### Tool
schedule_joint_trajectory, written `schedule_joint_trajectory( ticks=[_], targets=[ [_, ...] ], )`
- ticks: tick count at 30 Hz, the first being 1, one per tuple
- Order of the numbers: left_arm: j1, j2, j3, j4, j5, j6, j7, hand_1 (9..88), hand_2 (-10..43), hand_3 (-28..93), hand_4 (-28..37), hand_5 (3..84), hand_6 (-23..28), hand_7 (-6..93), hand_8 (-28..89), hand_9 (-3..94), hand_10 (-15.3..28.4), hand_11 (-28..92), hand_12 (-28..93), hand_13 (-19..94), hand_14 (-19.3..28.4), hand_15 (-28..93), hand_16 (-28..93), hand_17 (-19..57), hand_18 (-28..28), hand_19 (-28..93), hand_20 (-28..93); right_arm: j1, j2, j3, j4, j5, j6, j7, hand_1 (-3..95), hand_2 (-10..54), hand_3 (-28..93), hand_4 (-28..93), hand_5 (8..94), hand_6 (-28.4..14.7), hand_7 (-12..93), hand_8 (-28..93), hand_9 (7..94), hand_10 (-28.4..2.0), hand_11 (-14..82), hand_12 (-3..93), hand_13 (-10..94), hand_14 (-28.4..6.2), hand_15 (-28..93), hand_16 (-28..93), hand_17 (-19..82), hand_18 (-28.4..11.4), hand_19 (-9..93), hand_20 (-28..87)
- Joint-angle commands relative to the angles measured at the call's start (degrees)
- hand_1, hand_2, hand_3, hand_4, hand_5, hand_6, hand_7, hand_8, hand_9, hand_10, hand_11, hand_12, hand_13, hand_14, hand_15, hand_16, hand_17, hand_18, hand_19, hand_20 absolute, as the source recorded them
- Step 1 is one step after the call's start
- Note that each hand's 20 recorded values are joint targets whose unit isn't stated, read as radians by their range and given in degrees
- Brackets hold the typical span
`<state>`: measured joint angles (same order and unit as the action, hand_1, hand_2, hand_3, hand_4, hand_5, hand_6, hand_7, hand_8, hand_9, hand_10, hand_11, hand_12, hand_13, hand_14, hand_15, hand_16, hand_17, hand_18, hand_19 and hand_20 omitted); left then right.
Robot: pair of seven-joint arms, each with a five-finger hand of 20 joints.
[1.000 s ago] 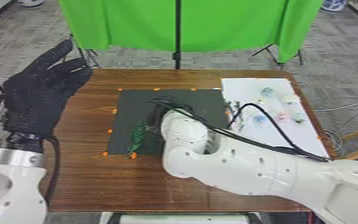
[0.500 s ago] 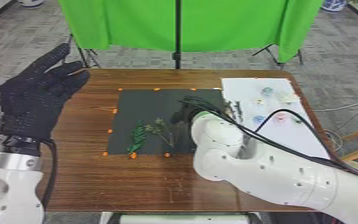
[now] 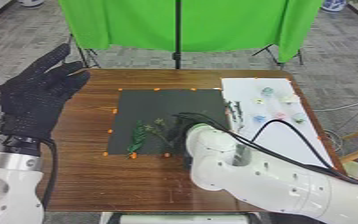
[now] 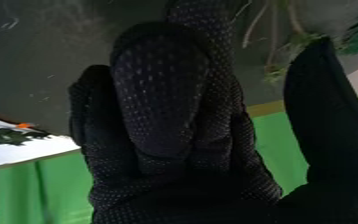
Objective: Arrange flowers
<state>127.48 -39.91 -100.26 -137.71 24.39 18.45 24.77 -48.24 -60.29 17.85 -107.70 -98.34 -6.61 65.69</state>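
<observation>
Inspected: my right hand [image 3: 182, 132] is over the dark mat [image 3: 156, 104], forearm slanting in from the right; fingers close together, thumb standing apart, nothing clamped. Green sprig [image 3: 137, 138] and thin-stemmed sprig [image 3: 159, 128] lie on the mat, left of it. Flower heads [image 3: 267, 91] rest on the white sheet [image 3: 282, 146]. My left hand [image 3: 31, 100] is raised, open, at the table's left side

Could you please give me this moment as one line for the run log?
right hand: open, over dark mat | green sprig: on mat | flowers: on white sheet | left hand: open
</observation>
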Motion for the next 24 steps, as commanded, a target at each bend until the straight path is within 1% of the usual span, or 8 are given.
schedule_joint_trajectory(
  ticks=[1,4,5,9,12,13,18,24],
  targets=[
    [0.9,-0.05,-0.17,0.02,-0.34,0.55,0.10,23.1,7.2,81,-23.3,37.7,10.1,18.5,-11,36.2,21.2,31,11,27,28.3,56,-11,-7.9,24.5,59,13,-2.2,-1.5,-0.8,-2.3,-1.5,-3.2,-1.9,31.6,0.4,67,-22,70.2,-4.0,13,-11,91.0,-13.0,31.1,18.4,91,-5.7,54,20,58,-18.2,93,12],
    [1.3,0.06,-0.37,-0.02,-0.58,0.65,0.56,23.1,7.2,81,-23.3,37.7,10.1,18.5,-11,36.2,21.2,31,11,27,28.3,56,-11,-7.9,24.4,59,13,-1.9,-1.6,-1.5,-2.8,-1.4,-3.2,-2.1,31.6,0.4,67,-22,70.3,-3.9,13,-11,91.0,-13.0,31.1,18.4,91,-5.7,54,20,58,-18.1,93,11],
    [1.1,-0.14,-0.38,-0.03,-0.35,0.67,0.12,23.1,7.2,81,-23.3,37.7,10.1,18.5,-11,36.3,21.2,31,11,27,28.3,56,-11,-7.9,24.5,59,13,-2.0,-1.8,-1.2,-2.9,-1.6,-3.6,-2.2,31.6,0.4,67,-22,70.4,-3.9,13,-11,91.1,-13.0,31.1,18.4,91,-5.7,54,20,58,-18.2,93,11],
    [0.8,-0.26,-0.24,0.09,-0.18,0.47,-0.27,23.2,7.3,80,-23.3,37.7,10.1,18.5,-11,36.3,21.2,31,11,27,28.3,56,-10,-7.9,24.5,59,13,-1.8,-2.0,-1.6,-3.1,-2.0,-3.8,-2.3,31.6,0.4,67,-23,70.7,-3.9,13,-11,91.1,-13.0,31.1,18.5,91,-5.8,54,20,58,-18.2,93,12],
    [1.4,-0.17,-0.53,-0.09,-0.38,0.43,0.04,23.2,7.3,80,-23.3,37.7,10.1,18.5,-11,36.2,21.2,31,11,27,28.3,56,-11,-7.9,24.5,59,13,-1.6,-1.9,-2.2,-3.1,-3.8,-3.7,-1.3,31.6,0.4,67,-22,70.9,-4.0,13,-11,91.1,-13.0,31.1,18.4,91,-5.8,54,20,58,-18.2,93,11],
    [1.2,-0.38,-0.62,-0.05,-0.11,0.30,-0.47,23.1,7.2,81,-23.2,37.7,10.1,18.5,-11,36.2,21.2,31,11,27,28.3,56,-10,-7.9,24.5,59,13,-1.2,-1.4,-2.7,-3.1,-4.1,-3.2,-0.9,31.6,0.4,67,-22,71.2,-4.1,13,-11,91.2,-13.0,31.1,18.4,91,-5.7,54,20,58,-18.2,93,11],
    [3.0,-1.13,-1.95,-0.55,-0.10,0.92,-1.27,23.1,7.2,81,-23.3,37.7,10.1,18.5,-11,36.2,21.3,31,11,27,28.3,56,-10,-7.9,24.5,59,13,0.6,1.2,-4.4,-4.2,-8.0,-0.9,1.2,31.9,-0.7,68,-22,74.8,-4.2,14,-11,92.1,-12.7,31.1,18.3,92,-5.4,54,20,60,-17.9,93,11],
    [4.5,-1.72,-2.68,-1.25,-0.14,1.98,-1.81,23.1,7.2,81,-23.3,37.8,10.1,18.5,-11,36.2,21.2,31,11,27,28.3,55,-11,-7.9,24.5,59,13,1.5,4.5,-2.3,-5.2,-8.6,-0.1,1.3,32.4,-1.8,68,-22,78.3,-4.2,16,-10,93.2,-12.5,30.7,18.4,93,-5.0,53,20,61,-17.4,93,11]
  ],
)
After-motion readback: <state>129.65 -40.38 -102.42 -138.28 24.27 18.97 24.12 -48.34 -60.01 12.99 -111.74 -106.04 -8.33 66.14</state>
